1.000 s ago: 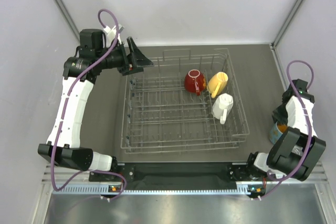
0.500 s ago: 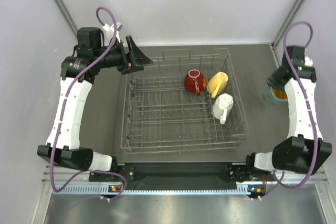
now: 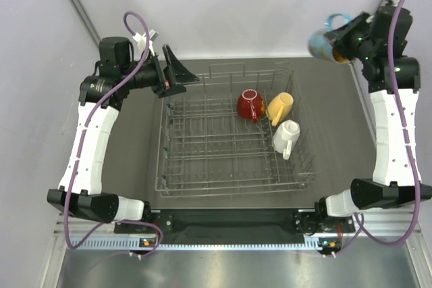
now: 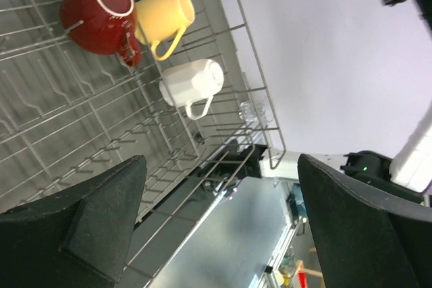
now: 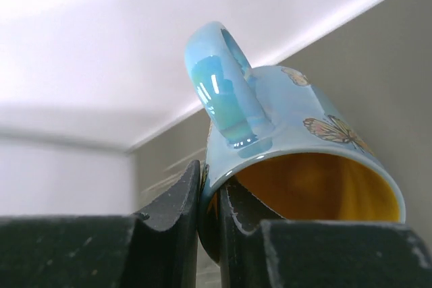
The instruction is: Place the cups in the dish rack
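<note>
Overhead view of two white robot arms bolted at the near edge of a grey worktop [image 3: 337, 119]. Just beyond the arm bases sits the dish rack [image 3: 229, 189], a large grey wire basket with a grid floor and raised wire sides. Most of its floor is bare wire.

Three cups lie together in the rack's far right part. Nearest is the white mug [image 3: 286, 137], on its side with its handle pointing toward the arms. Just past it lies the yellow mug [image 3: 279, 108], also tipped on its side. The red cup [image 3: 250, 104] sits close at the yellow mug's left, its white-rimmed base facing the left wrist camera.

In the left wrist view, a faint clear shape [image 4: 254, 110] at the rack's wire wall may be a glass, but it is too faint to be sure.

The left tool [image 4: 221, 163] hovers above the rack's far left corner. Its black fingers are spread wide and hold nothing.

Farthest away, the right arm reaches up high past the rack's far right corner. The right tool [image 5: 210, 190] is pinched on the rim of the blue mug [image 3: 324, 42], one finger inside and one outside. The mug hangs in the air, tilted, showing tan butterflies and a yellow inside
</note>
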### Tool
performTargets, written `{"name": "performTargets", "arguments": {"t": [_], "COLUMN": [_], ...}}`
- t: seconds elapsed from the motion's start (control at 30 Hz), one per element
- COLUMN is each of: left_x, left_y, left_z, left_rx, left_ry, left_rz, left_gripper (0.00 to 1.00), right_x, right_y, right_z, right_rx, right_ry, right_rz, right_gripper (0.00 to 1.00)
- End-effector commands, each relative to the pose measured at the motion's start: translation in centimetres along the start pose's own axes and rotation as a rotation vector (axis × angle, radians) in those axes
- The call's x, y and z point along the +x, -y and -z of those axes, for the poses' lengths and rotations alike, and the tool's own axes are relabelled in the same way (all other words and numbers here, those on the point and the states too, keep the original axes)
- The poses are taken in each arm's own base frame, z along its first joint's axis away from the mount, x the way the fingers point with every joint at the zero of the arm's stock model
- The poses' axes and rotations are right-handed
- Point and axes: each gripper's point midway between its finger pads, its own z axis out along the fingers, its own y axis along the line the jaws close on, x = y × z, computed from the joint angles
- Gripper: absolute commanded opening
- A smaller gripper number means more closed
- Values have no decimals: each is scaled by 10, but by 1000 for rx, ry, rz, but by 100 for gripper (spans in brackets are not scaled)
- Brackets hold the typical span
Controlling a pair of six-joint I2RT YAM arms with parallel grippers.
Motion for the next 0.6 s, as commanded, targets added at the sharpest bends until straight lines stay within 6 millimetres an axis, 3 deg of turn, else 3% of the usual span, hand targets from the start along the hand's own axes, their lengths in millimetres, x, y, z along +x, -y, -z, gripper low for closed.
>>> {"name": "performTargets", "arguments": {"t": [0.0,0.03,0.07,0.1,0.17,0.23,0.3,0.43,0.57], "left_x": [-10,-9,-6,-12,-9,-13,-11,-18,-21], "left_y": [27,32,28,38,39,52,57,75,83], "left_z": [9,11,7,10,7,11,12,19,17], "left_rx": [110,131,136,177,215,276,309,397,401], "left_ry": [72,77,71,103,98,129,134,194,242], "left_rz": [-60,-44,-20,-26,-1,3,44,20,-8], "left_gripper": [98,98,98,98,98,98,98,98,98], "right_x": [33,30,59,71,95,105,119,124,145], "right_y": [-104,-127,-132,-141,-158,-166,-166,-165,-154], "right_z": [27,41,39,49,67,88,100,136,155], "right_rx": [-489,-615,-635,-696,-792,-855,-881,-946,-954], "right_ry": [-184,-174,-279,-335,-418,-470,-539,-631,-774], "right_rz": [-157,-170,-246,-262,-321,-351,-385,-452,-526], "right_gripper": [0,0,0,0,0,0,0,0,0]}}
